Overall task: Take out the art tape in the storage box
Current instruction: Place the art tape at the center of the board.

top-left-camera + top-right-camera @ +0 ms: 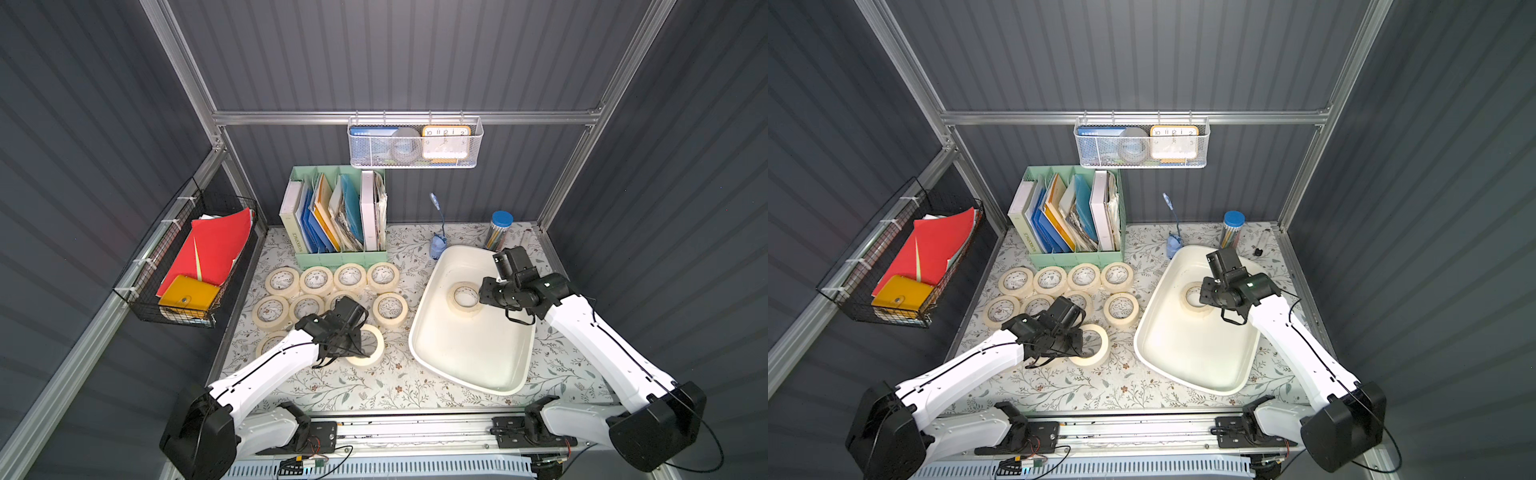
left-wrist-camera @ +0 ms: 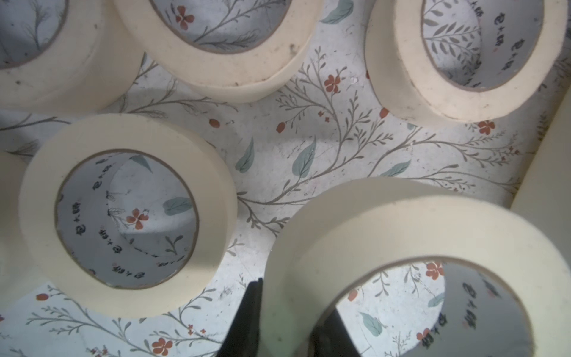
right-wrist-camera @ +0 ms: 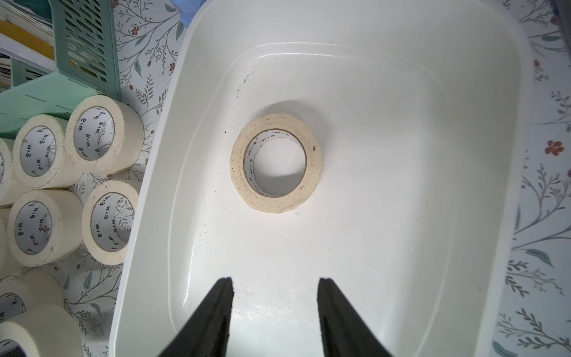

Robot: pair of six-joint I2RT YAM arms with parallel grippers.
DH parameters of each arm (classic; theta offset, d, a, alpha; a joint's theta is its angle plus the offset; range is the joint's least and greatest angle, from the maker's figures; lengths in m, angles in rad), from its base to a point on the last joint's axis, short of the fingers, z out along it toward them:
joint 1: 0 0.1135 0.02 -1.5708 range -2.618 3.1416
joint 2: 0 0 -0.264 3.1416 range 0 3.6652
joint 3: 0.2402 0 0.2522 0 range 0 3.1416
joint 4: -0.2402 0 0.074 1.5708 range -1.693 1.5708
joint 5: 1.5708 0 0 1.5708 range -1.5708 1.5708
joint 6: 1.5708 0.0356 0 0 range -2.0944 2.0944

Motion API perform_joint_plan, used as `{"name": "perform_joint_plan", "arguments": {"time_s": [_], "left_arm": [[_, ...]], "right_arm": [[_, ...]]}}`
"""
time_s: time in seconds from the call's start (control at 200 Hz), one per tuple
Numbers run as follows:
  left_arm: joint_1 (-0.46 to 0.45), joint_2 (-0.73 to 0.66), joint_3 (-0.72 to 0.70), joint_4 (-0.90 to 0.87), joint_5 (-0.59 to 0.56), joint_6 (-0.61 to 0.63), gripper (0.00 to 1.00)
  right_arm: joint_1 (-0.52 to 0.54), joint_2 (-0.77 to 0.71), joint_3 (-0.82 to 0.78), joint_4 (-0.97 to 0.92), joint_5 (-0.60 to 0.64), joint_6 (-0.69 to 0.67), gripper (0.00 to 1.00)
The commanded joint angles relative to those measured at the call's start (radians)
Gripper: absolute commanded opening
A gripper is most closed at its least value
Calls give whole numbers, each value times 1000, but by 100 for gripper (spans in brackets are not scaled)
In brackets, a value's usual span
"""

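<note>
Item, nearest: my left gripper (image 2: 289,324), clamped on the wall of one art tape roll (image 2: 370,222), low over the floral table (image 1: 374,386), just left of the storage box (image 1: 469,353). Item: nine or so rolls (image 1: 282,293) already out, lying flat in rows left of the box; I judged the task nearly done. Item: one last roll (image 3: 313,167) lay flat in the box, toward its far end. My right gripper (image 3: 275,281) hung beside it, jaws apart and empty, nothing between; only the flared wall to clear. Farther: mint file organizer (image 1: 332,259), blue lamp (image 1: 437,245), pencil jar (image 1: 500,230). Farthest: white mesh basket (image 1: 415,166); black wire basket (image 1: 174,316), left wall.
</note>
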Motion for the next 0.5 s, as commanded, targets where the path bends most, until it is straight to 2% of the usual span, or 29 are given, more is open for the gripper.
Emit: {"name": "perform_joint_plan", "arguments": {"time_s": [0.0, 0.16, 0.495], "left_arm": [[6, 23, -31, 82, -26, -40, 0], [6, 46, -67, 165, -31, -36, 0], [16, 124, -69, 118, -128, -85, 0]], "right_arm": [[-3, 8, -6, 15, -11, 8, 51], [-3, 8, -12, 9, -6, 8, 51], [-12, 23, -48, 13, 38, -5, 51]]}}
